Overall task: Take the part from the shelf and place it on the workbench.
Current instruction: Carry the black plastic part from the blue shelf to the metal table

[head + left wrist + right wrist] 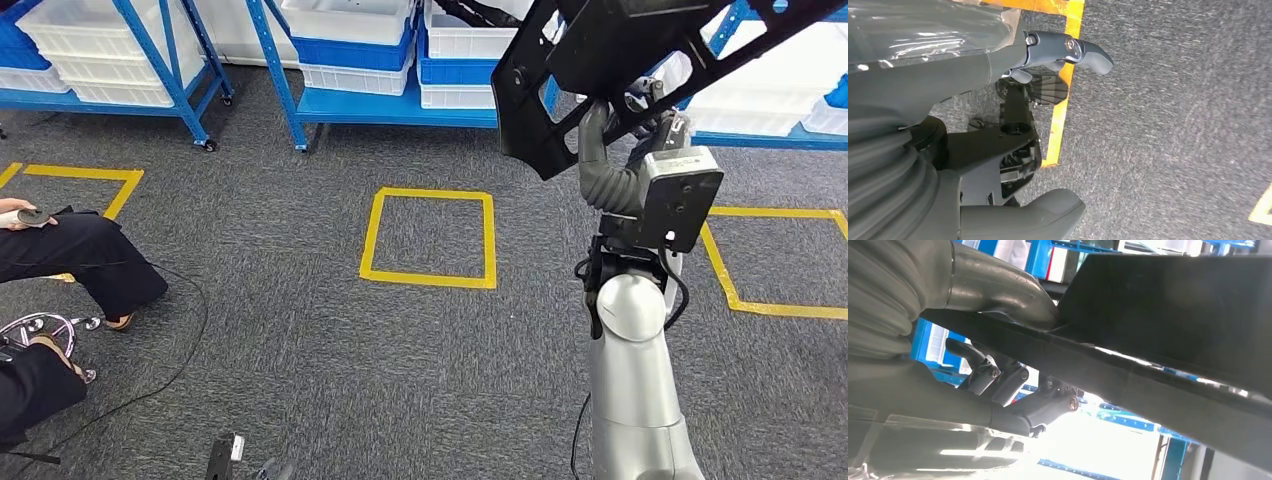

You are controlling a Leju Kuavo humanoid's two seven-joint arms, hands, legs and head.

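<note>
The right hand (625, 130) grips the black part (600, 60) from below, holding it raised above the carpet in front of the blue shelf (400, 105). The left hand (998, 75) hangs with its fingers spread, holding nothing.

Part (640, 50): looking like matt black plastic, perforated.
Right hand (625, 150): showing ribbed grey rubbery cover.
Right arm (630, 380): gleaming smooth silver metal.
Carpet (300, 340): appearing rough grey cloth.
Bins (350, 20): showing glossy white plastic.
</note>
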